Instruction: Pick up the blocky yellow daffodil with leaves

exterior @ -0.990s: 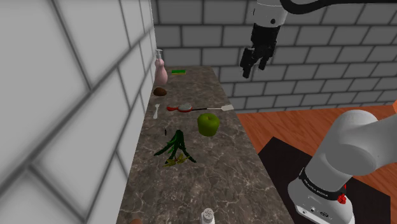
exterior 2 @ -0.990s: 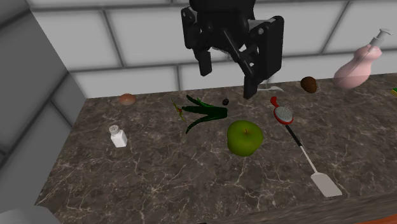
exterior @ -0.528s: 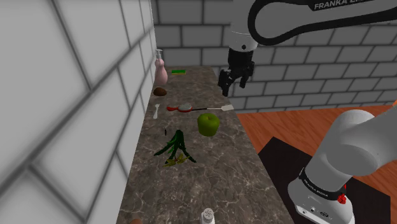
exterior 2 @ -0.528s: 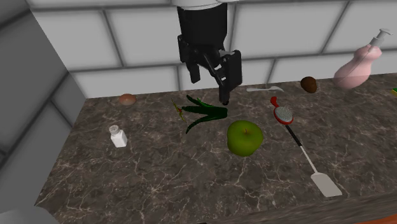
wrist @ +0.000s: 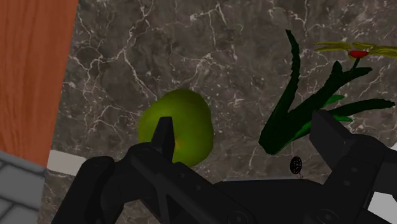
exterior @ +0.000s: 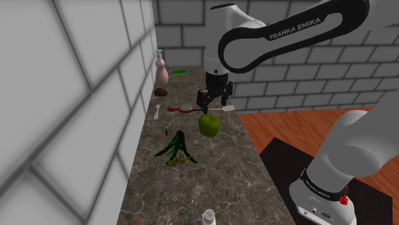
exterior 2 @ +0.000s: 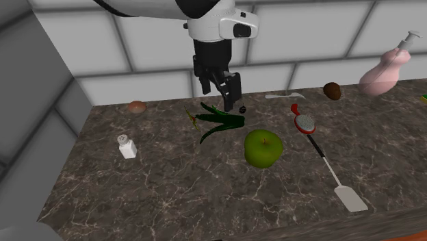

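Second exterior view, read from its left: a small brownish lump (exterior 2: 136,106) sits against the grey tiled wall (exterior 2: 123,41), and a white shaker (exterior 2: 127,146) stands upright on the dark marbled tabletop (exterior 2: 171,198). Next comes the daffodil (exterior 2: 219,121), lying flat, its small yellow bloom at the end nearer the shaker and its dark green leaves fanning away from the green apple (exterior 2: 263,148). The black jaws hang from the white arm (exterior 2: 205,14) just behind those leaves, parted, with nothing between them. Further right lie a white spoon (exterior 2: 286,96) by the wall, a red-rimmed utensil (exterior 2: 304,123), a slim spatula (exterior 2: 350,197) with its pale blade near the front edge, a brown nut-like thing (exterior 2: 332,90) and a pink pump bottle (exterior 2: 384,74). In the shoulder view the daffodil (exterior: 176,148) lies toward the wall side, with the apple (exterior: 209,124) to its right and the jaws poised above the apple. Seen from the wrist, the jaws' two tips stand well apart, the apple (wrist: 177,124) beside one and the daffodil's leaves (wrist: 299,118) beside the other, neither touched.
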Available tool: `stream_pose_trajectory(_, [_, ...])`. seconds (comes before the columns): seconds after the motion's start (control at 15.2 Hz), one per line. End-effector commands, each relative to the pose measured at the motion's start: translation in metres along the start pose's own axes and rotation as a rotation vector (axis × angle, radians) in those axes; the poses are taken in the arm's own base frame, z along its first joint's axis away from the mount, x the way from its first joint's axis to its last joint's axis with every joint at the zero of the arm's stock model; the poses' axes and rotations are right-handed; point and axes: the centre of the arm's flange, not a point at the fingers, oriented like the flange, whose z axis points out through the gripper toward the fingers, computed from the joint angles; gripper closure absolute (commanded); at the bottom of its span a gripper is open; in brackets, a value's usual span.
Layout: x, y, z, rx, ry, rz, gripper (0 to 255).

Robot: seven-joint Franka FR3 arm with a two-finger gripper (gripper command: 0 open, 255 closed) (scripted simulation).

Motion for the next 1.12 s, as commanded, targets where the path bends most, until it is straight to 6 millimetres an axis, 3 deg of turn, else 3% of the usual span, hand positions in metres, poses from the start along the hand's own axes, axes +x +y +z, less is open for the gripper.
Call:
stream_pose_trajectory(0.0, [0.007, -0.018, 0.02, 0.006, -0.009, 0.013, 0])
stream_pose_trajectory(0.86, [0.06, -0.133, 0.134, 0.039, -0.065, 0.086, 0])
stream_pose_trajectory(1.06, [0.06, -0.134, 0.146, 0.039, -0.066, 0.087, 0])
